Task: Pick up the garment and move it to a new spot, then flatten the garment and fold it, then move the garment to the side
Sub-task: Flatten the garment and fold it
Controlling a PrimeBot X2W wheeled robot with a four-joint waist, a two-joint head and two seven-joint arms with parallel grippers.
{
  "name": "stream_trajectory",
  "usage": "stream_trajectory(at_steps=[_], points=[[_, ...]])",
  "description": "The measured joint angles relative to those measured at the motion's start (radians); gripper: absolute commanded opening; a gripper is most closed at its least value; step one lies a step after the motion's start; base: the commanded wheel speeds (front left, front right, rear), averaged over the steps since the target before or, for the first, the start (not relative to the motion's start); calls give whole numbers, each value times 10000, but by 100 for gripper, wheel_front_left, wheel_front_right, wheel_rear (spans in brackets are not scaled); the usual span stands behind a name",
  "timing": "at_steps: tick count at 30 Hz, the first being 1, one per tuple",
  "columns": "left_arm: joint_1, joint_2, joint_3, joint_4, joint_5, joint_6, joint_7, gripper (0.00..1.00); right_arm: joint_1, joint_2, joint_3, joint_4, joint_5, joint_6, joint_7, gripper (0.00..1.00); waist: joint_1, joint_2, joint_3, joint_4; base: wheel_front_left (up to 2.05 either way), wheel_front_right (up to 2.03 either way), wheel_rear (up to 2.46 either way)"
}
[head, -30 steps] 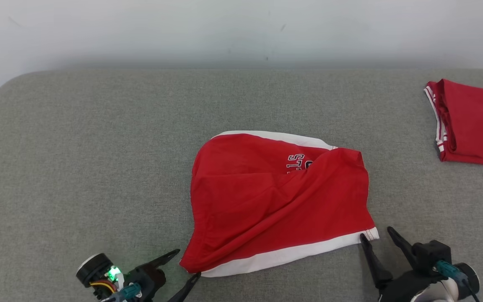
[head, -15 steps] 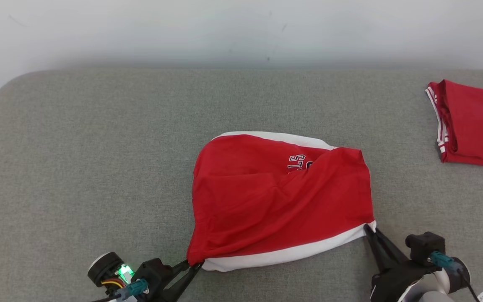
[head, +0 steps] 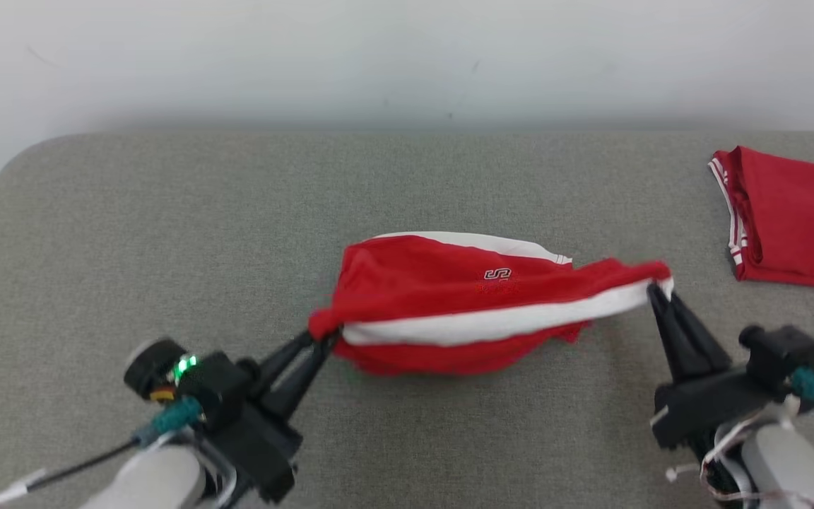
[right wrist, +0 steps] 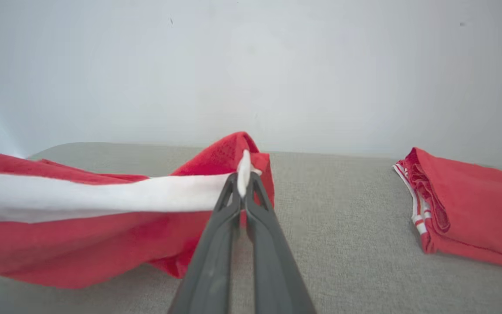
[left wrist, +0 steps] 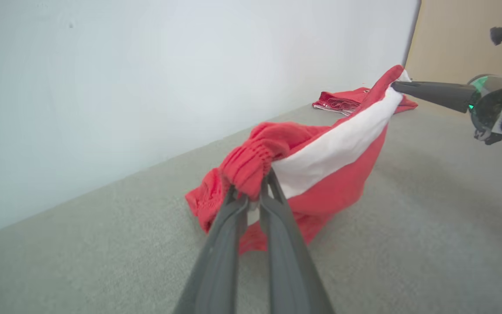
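The garment is red with a white band and small lettering. It hangs stretched between my two grippers above the grey padded surface, its lower part still sagging onto it. My left gripper is shut on the garment's left corner, seen bunched at the fingertips in the left wrist view. My right gripper is shut on the right corner at the white band. The garment sags between them; its red cloth droops below the band.
A second red garment with white stripes lies folded at the far right of the grey surface, also in the right wrist view. A white wall runs along the back edge.
Both grippers closed on the garment's near corners, then lifted and carried them away from me, pulling the near edge up and over so the cloth now hangs between them.
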Motion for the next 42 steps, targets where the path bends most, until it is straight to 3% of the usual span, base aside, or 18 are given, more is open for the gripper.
stream_trajectory(at_steps=[5, 11, 19, 23, 33, 42], points=[[-1650, 46, -123, -90, -723, 0, 15, 0, -1447, -150, 27, -370, 102, 0, 295, 0, 0, 0, 365, -86, 0, 0, 0], [-5058, 347, -389, 247, -1910, 0, 541, 0, -4417, -188, -228, -209, 249, 0, 1097, 0, 2, 1, 1277, -223, 0, 0, 0], [-9635, 267, -755, 1323, -3221, 0, 1126, 0, -9180, 10, -349, 656, 178, 0, 2232, 0, 4, 2, 3021, -415, 0, 0, 0], [-11839, 151, -1032, 2393, -3622, 0, 1097, 0, -11669, 236, -522, 1730, 79, 0, 2502, 0, 5, 3, 4121, -526, 0, 0, 0], [-14717, -249, -1902, 3994, -4355, 0, 957, 0, -15029, 548, -364, 4021, -443, 0, 2403, 0, 6, 3, 5683, -752, 0, 0, 0], [-15734, -290, -3032, 4562, -4826, 0, 727, 0, -16043, 874, -257, 5290, -596, 0, 1921, 0, 3, 2, 6402, -951, 0, 0, 0]])
